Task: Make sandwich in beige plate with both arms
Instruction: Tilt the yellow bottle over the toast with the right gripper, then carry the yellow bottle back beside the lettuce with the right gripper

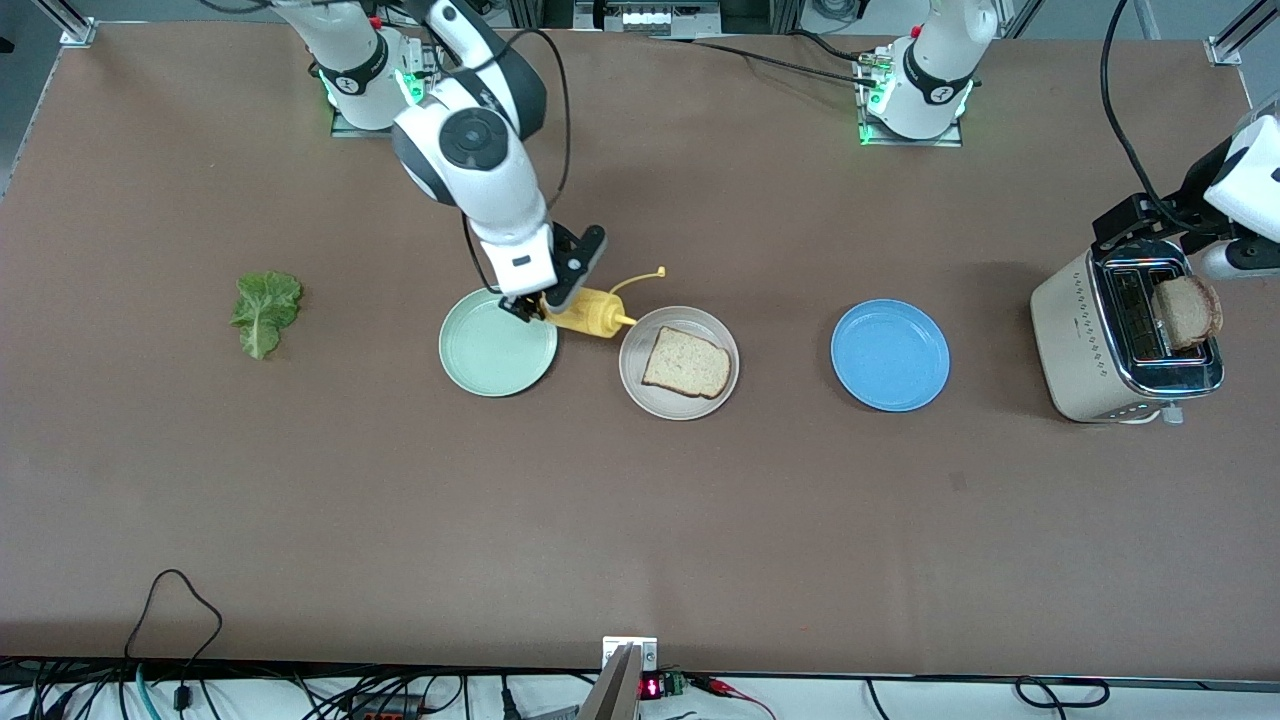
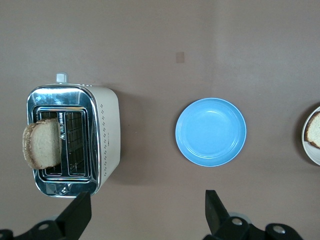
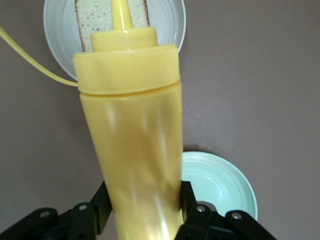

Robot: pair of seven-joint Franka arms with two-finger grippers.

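- Brown table (image 1: 640, 520) carries three plates between the arms' ends, lettuce (image 1: 265, 312) toward the right arm's end.
- Right gripper (image 1: 541, 309) clamps a yellow bottle (image 1: 588, 312), tilted, nozzle at the beige plate (image 1: 634, 385) holding one bread slice (image 1: 686, 363).
- Left gripper (image 2: 147, 215), open and empty, hangs over the table just beside the toaster (image 1: 1075, 340); a second slice (image 1: 1186, 311) stands in its slot.
- No legible writing.
- Left wrist view shows the blue plate (image 2: 210, 132).

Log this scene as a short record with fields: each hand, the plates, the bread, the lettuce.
right hand: shut on the yellow squeeze bottle, tipped toward the beige plate
left hand: open, over the toaster
beige plate: one bread slice on it
toaster: second bread slice sticking out
mint-green plate: bare
blue plate: bare
lettuce leaf: on the table at the right arm's end
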